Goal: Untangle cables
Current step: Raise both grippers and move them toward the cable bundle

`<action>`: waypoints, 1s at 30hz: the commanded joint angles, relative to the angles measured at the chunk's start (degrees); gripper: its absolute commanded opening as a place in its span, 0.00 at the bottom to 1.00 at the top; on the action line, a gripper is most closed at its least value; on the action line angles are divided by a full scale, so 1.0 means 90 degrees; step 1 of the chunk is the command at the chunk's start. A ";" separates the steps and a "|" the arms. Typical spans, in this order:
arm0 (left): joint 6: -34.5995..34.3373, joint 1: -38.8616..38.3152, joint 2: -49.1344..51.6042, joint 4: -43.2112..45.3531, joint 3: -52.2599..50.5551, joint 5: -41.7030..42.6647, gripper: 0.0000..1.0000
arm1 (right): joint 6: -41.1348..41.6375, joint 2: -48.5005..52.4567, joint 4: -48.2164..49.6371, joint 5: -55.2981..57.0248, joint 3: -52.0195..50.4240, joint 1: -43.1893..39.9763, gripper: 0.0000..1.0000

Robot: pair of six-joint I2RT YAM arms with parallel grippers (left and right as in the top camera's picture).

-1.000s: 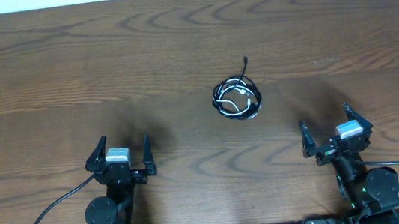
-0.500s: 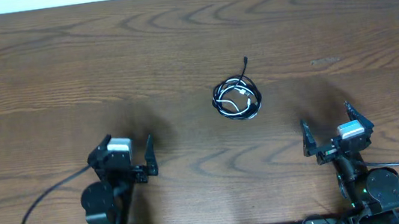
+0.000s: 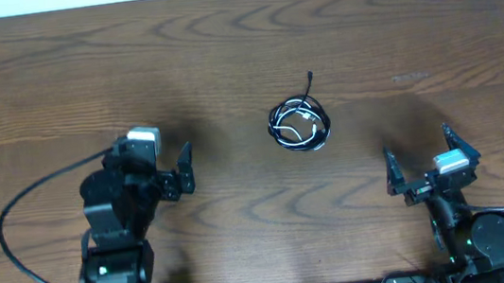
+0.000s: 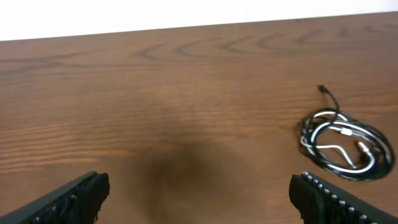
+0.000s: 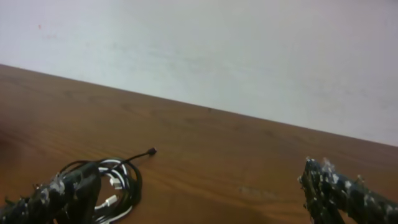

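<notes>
Overhead view: the left gripper [image 3: 154, 165] is partly masked by its own arm, so only one finger [image 3: 184, 164] reads clearly. Its wrist view cuts both fingers off at the lower edge, showing only two dark ribbed tips. The jaws stand wide apart with bare desk [image 3: 223, 50] between them and nothing held. The right gripper [image 3: 420, 155] is likewise spread wide and empty, and its fingers are blurred and cropped in its own wrist view. The cables [image 3: 300, 125] lie as one small coil on the desk, a little right of centre, beyond both grippers and well apart from each. Black and white strands overlap in the coil, and which passes over which cannot be told. One black tail [image 3: 310, 80] sticks out from the coil toward the far edge and ends in a small plug. In the left wrist view the coil sits at the right side [image 4: 345, 144], with pale plug ends inside the loop, details too small to resolve. In the right wrist view the near finger covers the coil's left part [image 5: 115, 183]. A thick black wire [image 3: 23, 217] loops out from the left arm.
</notes>
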 commanded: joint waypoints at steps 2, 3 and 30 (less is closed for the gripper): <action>0.0012 0.0027 0.0211 -0.0124 0.0406 0.0260 0.98 | -0.0087 0.0610 -0.0092 0.0180 0.0656 0.0022 0.99; 0.0012 0.0027 0.0221 -0.0148 0.0427 0.0260 0.98 | -0.0085 0.0777 -0.0117 0.0189 0.0784 0.0022 0.99; -0.2361 -0.1486 0.1698 -0.1979 0.2079 -0.1479 0.98 | 0.3106 0.6987 -0.1911 -0.0911 0.4923 0.0022 0.99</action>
